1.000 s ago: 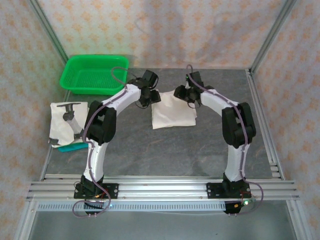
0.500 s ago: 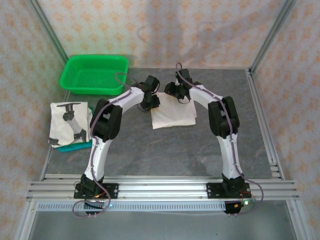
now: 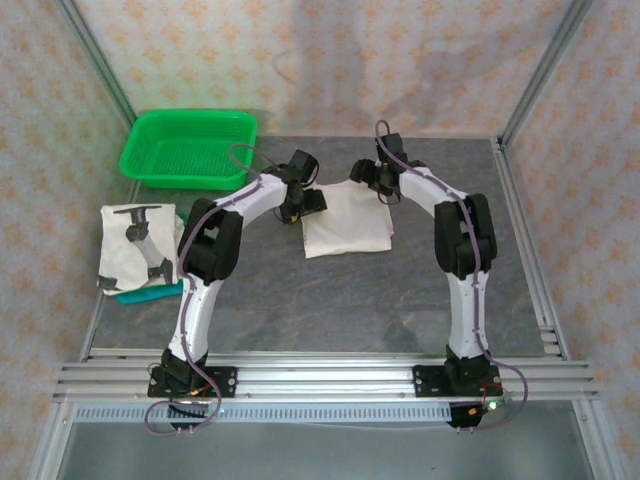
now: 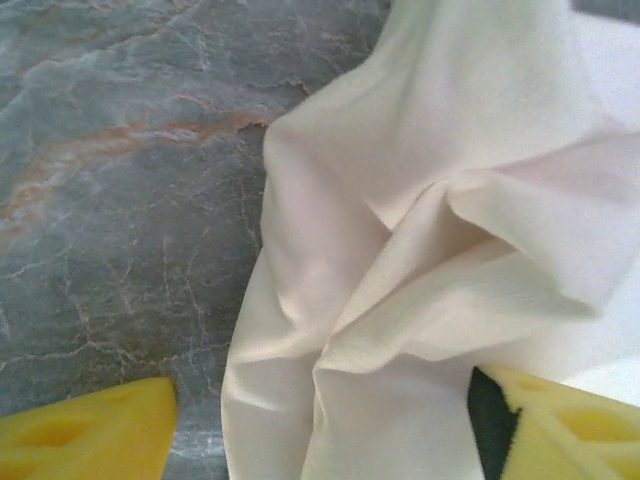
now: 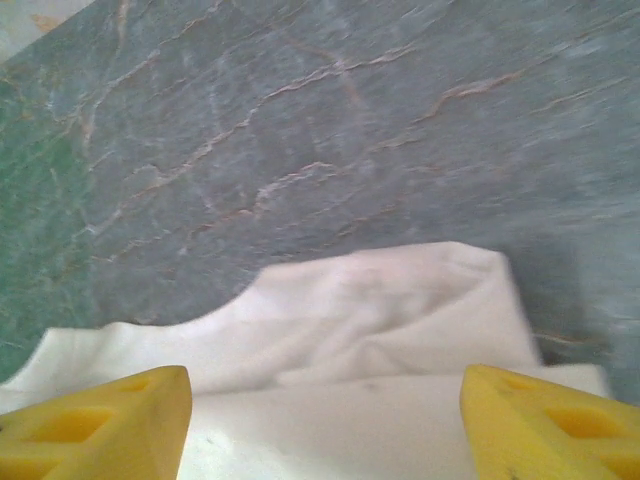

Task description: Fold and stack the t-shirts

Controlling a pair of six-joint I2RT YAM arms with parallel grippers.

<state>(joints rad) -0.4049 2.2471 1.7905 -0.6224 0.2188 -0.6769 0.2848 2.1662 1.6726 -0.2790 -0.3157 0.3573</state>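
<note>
**Station Status: Both Pincers Released Over the Centre T-Shirt**

A folded, off-white cotton t-shirt [image 3: 346,222] is located at the centre of the grey marbled tabletop [image 3: 300,300] in the overhead view. Its upper edge is rumpled, while its lower part lies flat in a roughly rectangular shape.

The left pincer [image 3: 305,200] is positioned at the upper left corner of this t-shirt. In the left wrist view, its yellow fingers [image 4: 90,435] are seen spread wide at the lower corners of the frame. Bunched white cloth lies between them and is not clamped. The left pincer is therefore released.

The right pincer [image 3: 368,178] is positioned at the upper edge of the same t-shirt. In the right wrist view, its yellow fingers [image 5: 110,420] are likewise set wide apart, with the cloth edge lying loose below them. The right pincer is released.

A second white t-shirt with a dark printed mark [image 3: 140,248] is found folded at the left edge of the frame, resting on a teal object. A green plastic mesh basket [image 3: 188,147] is placed at the upper left.
</note>
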